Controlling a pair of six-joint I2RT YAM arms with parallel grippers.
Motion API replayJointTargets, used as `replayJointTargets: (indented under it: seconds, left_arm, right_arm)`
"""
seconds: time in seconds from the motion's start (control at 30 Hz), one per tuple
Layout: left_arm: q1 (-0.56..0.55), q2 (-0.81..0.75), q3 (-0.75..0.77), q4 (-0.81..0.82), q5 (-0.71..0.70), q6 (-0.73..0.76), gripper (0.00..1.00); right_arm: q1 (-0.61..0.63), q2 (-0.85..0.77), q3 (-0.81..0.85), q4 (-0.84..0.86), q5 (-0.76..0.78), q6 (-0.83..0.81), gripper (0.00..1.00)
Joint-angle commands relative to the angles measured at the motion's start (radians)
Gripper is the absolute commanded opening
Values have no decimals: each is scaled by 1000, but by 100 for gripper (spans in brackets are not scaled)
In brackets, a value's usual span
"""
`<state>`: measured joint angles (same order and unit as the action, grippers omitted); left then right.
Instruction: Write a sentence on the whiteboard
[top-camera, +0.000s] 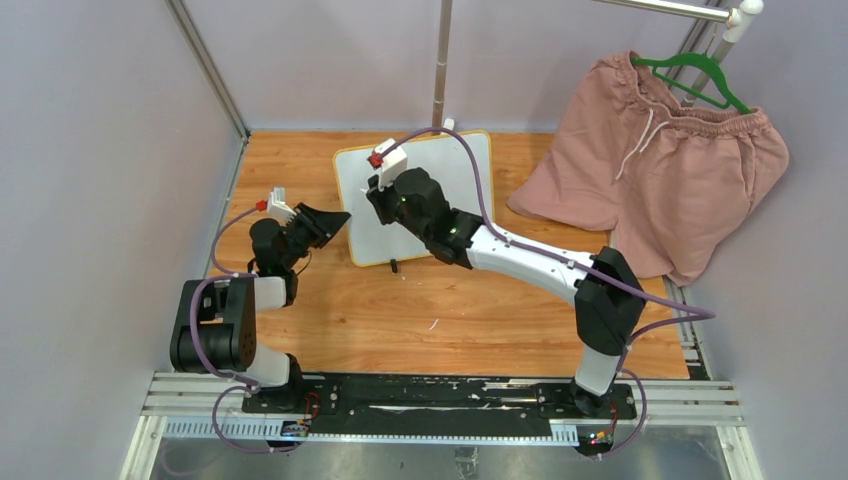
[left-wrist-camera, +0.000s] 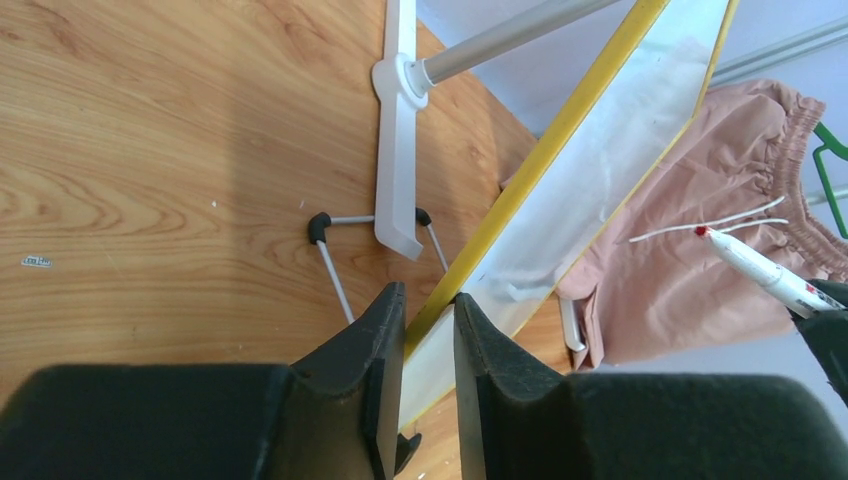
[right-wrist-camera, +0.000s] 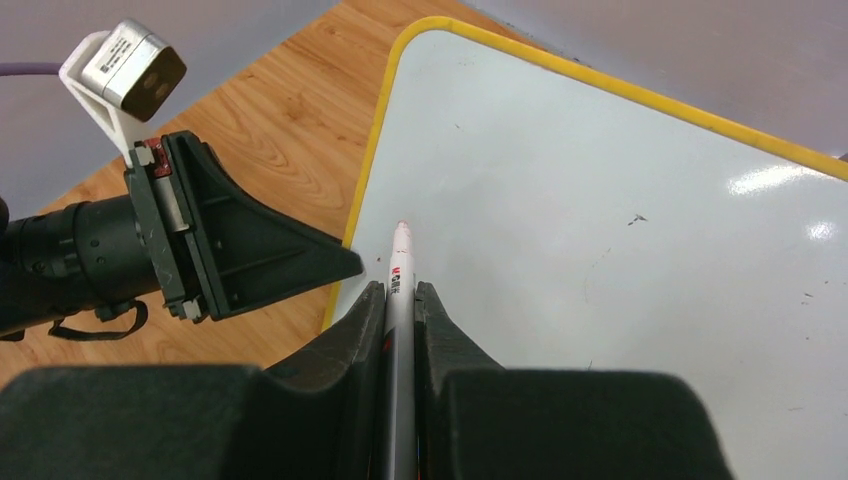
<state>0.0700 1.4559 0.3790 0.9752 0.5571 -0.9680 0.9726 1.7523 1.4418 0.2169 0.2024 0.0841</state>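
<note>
- You can read no writing anywhere. The marker (right-wrist-camera: 401, 255) carries a small red print on its white barrel just behind the tip, too small to make out.
- A tiny white tag (left-wrist-camera: 35, 262) with dark marks lies on the counter (left-wrist-camera: 150, 150) toward its left edge; its print is too small to read.
- The whiteboard (top-camera: 358, 210) shows you a glossy white face with a few dark specks and patches of glare inside its yellow frame.
- Your left tool (left-wrist-camera: 428, 296) is narrowed onto the whiteboard's left edge. One finger lies against the back and one against the face, and the yellow frame fills the space between them.
- Your right tool (right-wrist-camera: 400, 290) is closed on the marker, which runs lengthwise between the fingers, red tip forward.
- The tip points at the white face close to the board's left edge. In the left wrist view it stands off the face.
- The whiteboard stands tilted back on its wire stand, near the counter's far edge and about midway between the left and right edges. It is just in front of the white pole foot (left-wrist-camera: 398, 130).
- Pink shorts (top-camera: 650, 170) hang from a green hanger (top-camera: 700, 72) over the far right corner, just beside the board.
</note>
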Motion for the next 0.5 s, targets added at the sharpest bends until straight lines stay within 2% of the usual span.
replayJointTargets:
  seconds: [0.0,0.33,0.47]
  left_arm:
    - [-2,4,-10,48,13,6,22]
    - [-2,4,-15,38,15,15,5]
    - [-2,2,-15,34,13,18,2]
  right_arm:
    - [-16,37,57,26,14,-20,0]
    - [-21,106,141,33,8,-27,0]
    - [-23,127,166,38,14,-29,0]
